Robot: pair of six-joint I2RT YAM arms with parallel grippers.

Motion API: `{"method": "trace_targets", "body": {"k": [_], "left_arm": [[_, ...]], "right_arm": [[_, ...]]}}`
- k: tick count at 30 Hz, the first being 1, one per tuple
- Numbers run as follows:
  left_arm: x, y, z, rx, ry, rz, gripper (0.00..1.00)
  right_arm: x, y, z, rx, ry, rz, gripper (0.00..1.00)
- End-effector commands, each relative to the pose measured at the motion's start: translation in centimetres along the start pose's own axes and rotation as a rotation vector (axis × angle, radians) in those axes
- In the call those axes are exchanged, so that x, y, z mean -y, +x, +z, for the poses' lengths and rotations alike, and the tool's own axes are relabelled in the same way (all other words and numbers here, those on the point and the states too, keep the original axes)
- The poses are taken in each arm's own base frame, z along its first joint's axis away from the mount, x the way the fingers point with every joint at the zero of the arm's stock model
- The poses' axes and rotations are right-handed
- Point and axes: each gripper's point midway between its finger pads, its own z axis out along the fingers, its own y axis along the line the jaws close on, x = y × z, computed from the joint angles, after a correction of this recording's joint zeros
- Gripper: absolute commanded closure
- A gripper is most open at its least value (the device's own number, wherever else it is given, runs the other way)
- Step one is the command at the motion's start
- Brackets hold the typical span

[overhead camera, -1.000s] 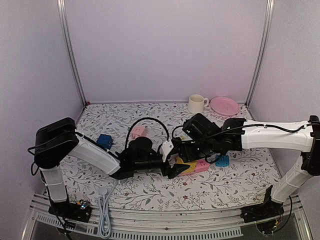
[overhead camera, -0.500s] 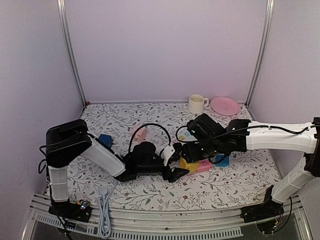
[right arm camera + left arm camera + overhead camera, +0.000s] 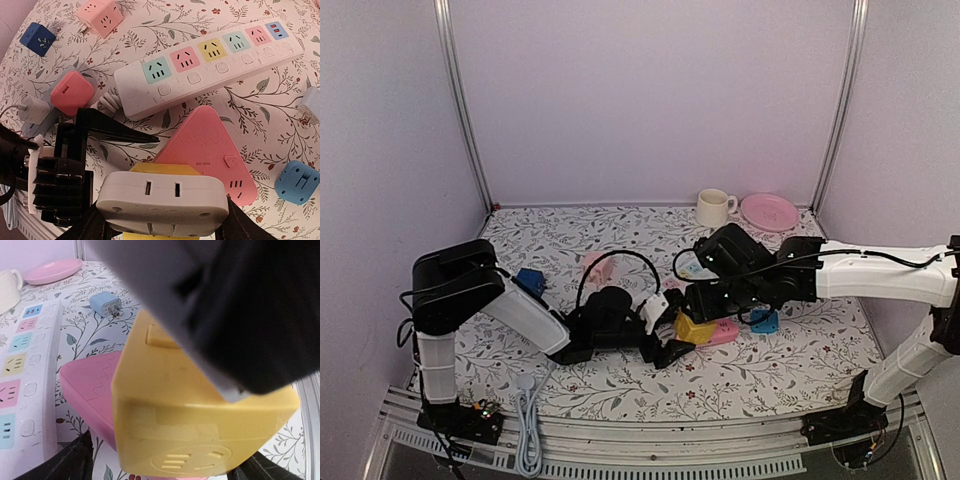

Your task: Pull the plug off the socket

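A yellow socket cube (image 3: 695,329) is held up above a pink triangular socket (image 3: 723,332) at mid-table. In the right wrist view a white plug (image 3: 160,200) sits on top of the yellow cube (image 3: 160,168). My right gripper (image 3: 162,220) is shut on this plug from above and also shows in the top view (image 3: 698,298). My left gripper (image 3: 670,342) comes in low from the left with its jaws wide apart. The yellow cube (image 3: 200,420) fills the gap between them. One left finger (image 3: 117,131) lies beside the pink socket (image 3: 205,145), a little apart from the cube.
A white power strip (image 3: 210,70) lies just behind the pink socket. Loose adapters lie around: a light blue one (image 3: 765,322), a dark blue cube (image 3: 529,281), a pink cube (image 3: 595,263) and a pink rounded one (image 3: 72,92). A mug (image 3: 714,208) and pink plate (image 3: 769,211) stand at the back.
My left gripper has come down and its jaws now straddle the yellow cube. My right gripper stays on the white plug, shifted slightly right.
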Motion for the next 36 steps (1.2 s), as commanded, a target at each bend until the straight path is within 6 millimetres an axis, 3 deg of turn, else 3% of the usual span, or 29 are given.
{"method": "trace_targets", "body": {"k": [1, 10, 12, 17, 21, 24, 30, 36], "left_arm": [[0.9, -2.3, -0.5, 0.051, 0.011, 0.046, 0.08], [2.0, -3.3, -0.6, 0.089, 0.044, 0.059, 0.10], [2.3, -5.1, -1.2, 0.130, 0.051, 0.062, 0.11], [2.6, -6.3, -1.5, 0.159, 0.063, 0.057, 0.12], [2.9, -6.1, -1.1, 0.146, 0.080, 0.061, 0.15], [3.0, -5.4, -0.8, 0.126, 0.089, 0.054, 0.24], [2.7, -4.6, -0.4, 0.087, 0.078, 0.036, 0.63], [2.3, -1.1, 0.7, 0.008, 0.070, 0.018, 0.77]], "right_arm": [[-4.3, -3.4, -2.6, 0.113, -0.199, 0.010, 0.66], [-4.8, -3.3, -3.1, 0.108, -0.231, -0.014, 0.66], [-4.8, -3.3, -3.1, 0.105, -0.235, -0.016, 0.66], [-4.9, -3.0, -2.8, 0.093, -0.238, -0.018, 0.66], [-5.1, -3.3, -2.9, 0.099, -0.242, -0.015, 0.66], [-5.1, -3.4, -3.1, 0.106, -0.243, -0.013, 0.66], [-4.7, -3.5, -3.0, 0.108, -0.230, -0.004, 0.66], [-3.3, -5.3, -3.7, 0.151, -0.179, 0.021, 0.67]]}}
